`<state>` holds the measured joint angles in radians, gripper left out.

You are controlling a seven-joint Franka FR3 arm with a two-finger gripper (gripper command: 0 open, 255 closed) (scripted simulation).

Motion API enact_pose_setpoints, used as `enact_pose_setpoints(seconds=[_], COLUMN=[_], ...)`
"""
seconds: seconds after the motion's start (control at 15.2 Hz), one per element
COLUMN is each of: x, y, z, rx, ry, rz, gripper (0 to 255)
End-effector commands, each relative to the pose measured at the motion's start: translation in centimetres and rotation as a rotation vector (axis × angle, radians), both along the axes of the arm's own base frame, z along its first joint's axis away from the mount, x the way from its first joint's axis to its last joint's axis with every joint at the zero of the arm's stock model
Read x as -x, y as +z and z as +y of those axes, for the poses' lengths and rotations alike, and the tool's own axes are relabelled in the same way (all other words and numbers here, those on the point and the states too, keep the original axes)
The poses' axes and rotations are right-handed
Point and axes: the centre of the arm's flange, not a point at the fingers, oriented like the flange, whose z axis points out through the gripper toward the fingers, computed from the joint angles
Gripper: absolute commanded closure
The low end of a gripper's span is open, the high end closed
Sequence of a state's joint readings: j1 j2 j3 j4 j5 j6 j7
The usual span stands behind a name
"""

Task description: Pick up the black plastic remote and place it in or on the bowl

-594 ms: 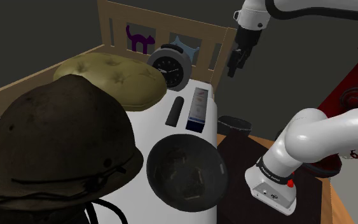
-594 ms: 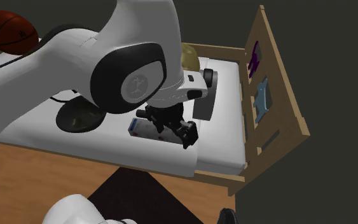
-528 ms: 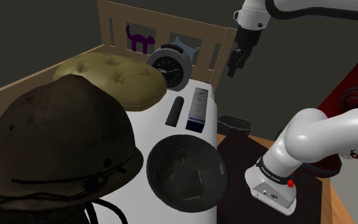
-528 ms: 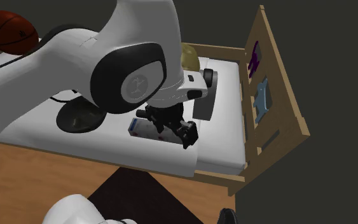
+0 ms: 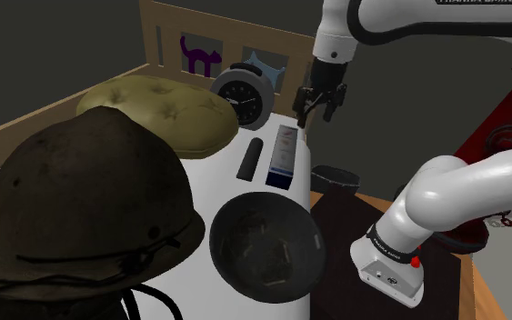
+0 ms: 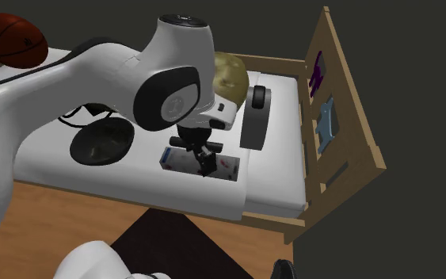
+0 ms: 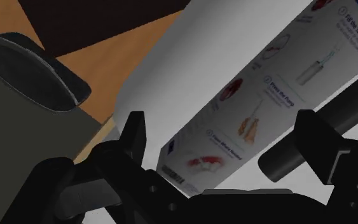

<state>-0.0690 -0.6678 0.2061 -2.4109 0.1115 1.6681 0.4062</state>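
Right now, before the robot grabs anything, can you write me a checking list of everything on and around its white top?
Surface: white top in a wooden frame, crowded.
Job's things: black remote lies flat beside the printed box; dark bowl sits nearer the stand, remote not in it.
Clutter: printed box, clock, olive cushion, brown hat, basketball.
Grippers: gripper open, holding nothing, above the printed box.
Cables: black cord looped under the brown hat.
Surroundings: wooden headboard with a purple cat, dark mat on the floor, red object at the shoulder view's right.
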Motion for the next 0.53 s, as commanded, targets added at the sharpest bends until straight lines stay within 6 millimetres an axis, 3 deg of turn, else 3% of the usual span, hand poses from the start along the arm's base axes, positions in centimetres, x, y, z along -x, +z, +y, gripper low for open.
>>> enact_pose_setpoints(seconds=[0.0,0.46], x=[-1.0,-5.9], y=[-1.5,-5.9], z=[1.6,6.3], rx=[-0.027,-0.114], ry=[-0.123,-0.512], rz=[0.011,0.046], gripper=[0,0])
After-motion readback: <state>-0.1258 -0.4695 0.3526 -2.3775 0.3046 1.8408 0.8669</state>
